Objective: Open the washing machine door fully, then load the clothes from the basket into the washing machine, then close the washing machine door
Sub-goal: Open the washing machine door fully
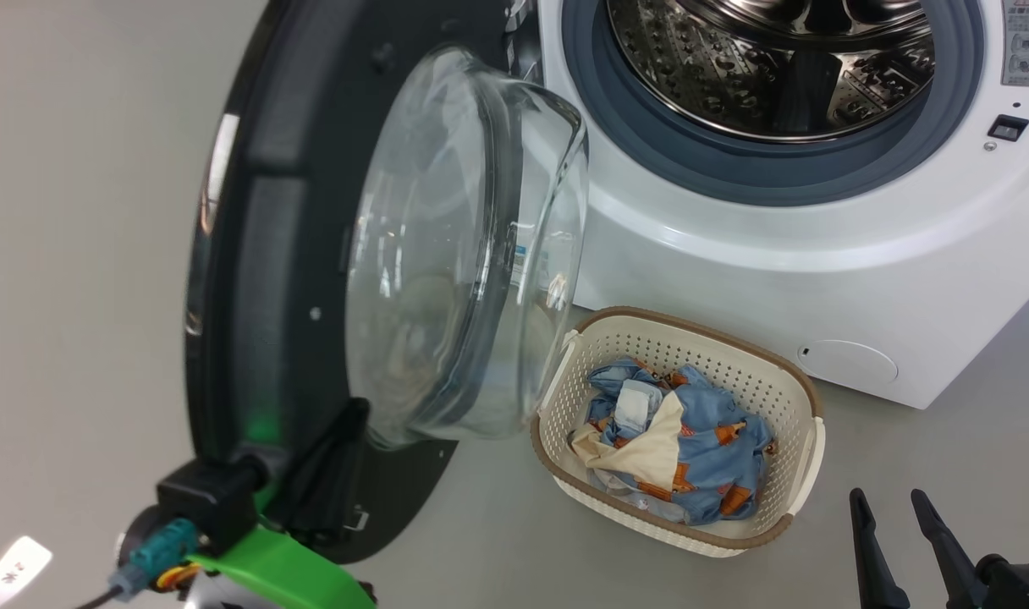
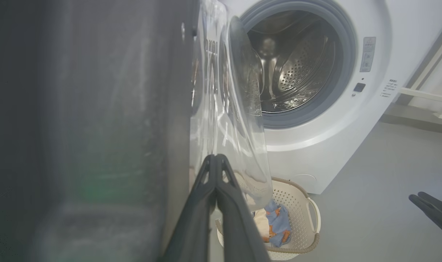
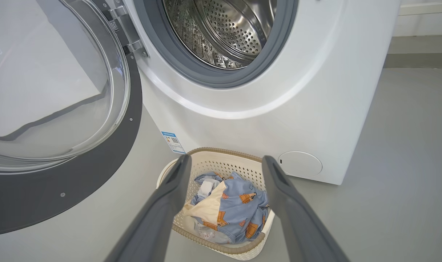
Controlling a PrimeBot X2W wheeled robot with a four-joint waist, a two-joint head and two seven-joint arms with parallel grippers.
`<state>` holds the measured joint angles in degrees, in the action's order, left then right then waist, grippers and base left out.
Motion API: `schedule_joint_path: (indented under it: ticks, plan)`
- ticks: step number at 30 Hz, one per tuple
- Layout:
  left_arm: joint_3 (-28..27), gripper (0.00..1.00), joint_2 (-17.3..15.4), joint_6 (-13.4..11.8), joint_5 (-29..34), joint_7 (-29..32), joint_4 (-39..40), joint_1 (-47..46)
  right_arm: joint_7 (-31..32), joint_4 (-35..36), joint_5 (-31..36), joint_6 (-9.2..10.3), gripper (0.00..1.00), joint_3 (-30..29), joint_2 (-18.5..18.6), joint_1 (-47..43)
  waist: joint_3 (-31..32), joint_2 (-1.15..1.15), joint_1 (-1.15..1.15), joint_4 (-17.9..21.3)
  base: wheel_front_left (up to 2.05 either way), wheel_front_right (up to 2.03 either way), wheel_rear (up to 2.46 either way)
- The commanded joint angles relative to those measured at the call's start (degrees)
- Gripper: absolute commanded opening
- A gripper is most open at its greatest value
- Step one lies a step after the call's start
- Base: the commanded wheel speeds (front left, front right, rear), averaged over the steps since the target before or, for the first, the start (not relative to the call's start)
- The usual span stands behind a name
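Left gripper [image 1: 354,416], its two dark fingers pressed together with nothing between them, lies against the inner face of the large round glossy black washing machine door [image 1: 252,254], just beside the bulging clear glass window. Shut fingers make a stiff pusher, so this looks like a nudge to swing the door fully wide; whether they actually touch the glass cannot be told. Beyond the fingertips in the left wrist view, the white boxy front-loading washing machine [image 2: 315,153] gapes, its perforated steel drum [image 2: 297,69] bare.

Right gripper [image 3: 226,160] hangs with its fingers spread wide apart and empty. Straight ahead of it, framed between those fingers, the small cream-white perforated plastic basket [image 3: 224,168] sits on the grey floor [image 3: 406,163] close to the machine's front, probably so the carry is short. Inside lie the clothes [image 3: 239,207], light blue printed fabric with cream and white parts, not yet loaded.

Count: one door, one machine, one basket, one bundle, two grippers.
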<state>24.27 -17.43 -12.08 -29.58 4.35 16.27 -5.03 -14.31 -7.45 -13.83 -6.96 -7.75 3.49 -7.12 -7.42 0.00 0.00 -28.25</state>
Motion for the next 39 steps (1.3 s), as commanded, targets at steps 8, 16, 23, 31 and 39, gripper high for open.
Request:
schedule_joint_path:
  ticks: [8, 16, 23, 31, 39]
  plan:
    - [-6.72, 0.0, -1.99, -1.13, -0.61, -3.88, -6.65, -5.41, -0.69, 1.18, 0.09, -0.53, 1.0, 2.04, 1.54, 0.27, 0.13, 0.0, 0.0, 0.24, 0.0, 0.0, 0.0]
    - [-10.25, 0.0, -2.29, -1.52, -1.14, -7.71, -15.62, -8.82, -0.69, 1.25, 0.21, -0.53, 1.0, 2.1, 2.11, -0.46, 0.46, 0.0, 0.0, 1.32, 0.0, 0.0, 0.0]
    - [-12.83, 0.0, -2.42, -1.67, -1.75, -11.14, -22.39, -11.94, -0.69, 1.38, 0.28, -0.53, 1.0, 2.32, 2.38, -0.81, 0.22, 0.0, 0.0, 1.93, 0.0, 0.0, 0.0]
    - [-15.36, 0.0, -2.56, -2.08, -2.06, -15.13, -29.94, -15.94, -0.69, 1.3, 0.33, -0.53, 1.0, 2.85, 3.19, -0.6, -0.27, 0.0, 0.0, 3.16, 0.0, 0.0, 0.0]
    - [-17.55, 0.0, -2.09, -1.9, -2.35, -18.04, -36.69, -18.88, -0.69, 1.16, 0.19, -0.53, 1.0, 2.89, 3.98, -0.2, -1.38, 0.0, 0.0, 4.4, 0.0, 0.0, 0.0]
